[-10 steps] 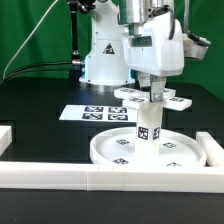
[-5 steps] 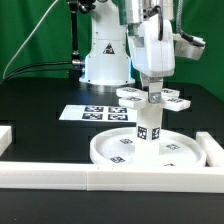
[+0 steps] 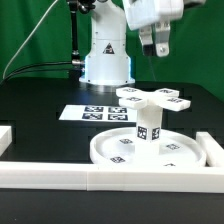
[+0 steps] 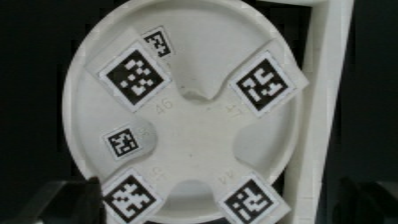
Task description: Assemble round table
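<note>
The large round rimmed disc (image 3: 105,150) lies on the black table. The short cylinder leg (image 3: 148,128) stands upright on it, and the flat cross-shaped piece (image 3: 152,98) sits on top of the leg. My gripper (image 3: 151,46) is high above them, open and empty, touching nothing. In the wrist view I look straight down on the cross-shaped piece (image 4: 199,112) and its tags, with the disc's rim (image 4: 86,100) around it. Two dark fingertips show at the frame's edge.
The marker board (image 3: 93,113) lies behind the disc on the exterior view's left. Long white border bars run along the front (image 3: 60,178) and the right (image 3: 213,150); one shows in the wrist view (image 4: 331,100). The robot's white base (image 3: 105,60) stands at the back.
My gripper was down at the cross-shaped piece. It has let go and risen straight up. The leg and cross-shaped piece stay standing on the disc.
</note>
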`<state>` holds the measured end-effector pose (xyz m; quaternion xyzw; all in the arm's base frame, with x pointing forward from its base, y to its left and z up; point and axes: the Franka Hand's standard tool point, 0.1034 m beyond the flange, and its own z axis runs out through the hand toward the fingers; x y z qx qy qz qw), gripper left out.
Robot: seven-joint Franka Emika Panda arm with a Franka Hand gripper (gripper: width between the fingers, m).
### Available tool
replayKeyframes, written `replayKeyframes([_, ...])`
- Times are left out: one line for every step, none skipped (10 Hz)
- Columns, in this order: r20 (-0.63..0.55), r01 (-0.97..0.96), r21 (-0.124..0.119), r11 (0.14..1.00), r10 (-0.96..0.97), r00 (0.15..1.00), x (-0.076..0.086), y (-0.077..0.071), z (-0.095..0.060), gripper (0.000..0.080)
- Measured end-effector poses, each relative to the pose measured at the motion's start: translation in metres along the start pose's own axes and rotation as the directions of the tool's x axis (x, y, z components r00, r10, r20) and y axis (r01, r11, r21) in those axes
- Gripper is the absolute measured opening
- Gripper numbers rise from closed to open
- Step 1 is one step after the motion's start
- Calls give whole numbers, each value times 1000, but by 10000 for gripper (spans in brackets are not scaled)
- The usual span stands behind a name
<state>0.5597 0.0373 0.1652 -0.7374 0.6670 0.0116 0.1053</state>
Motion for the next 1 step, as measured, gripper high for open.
replayKeyframes([0, 1, -6, 1000, -1, 1000, 0, 1, 3, 649])
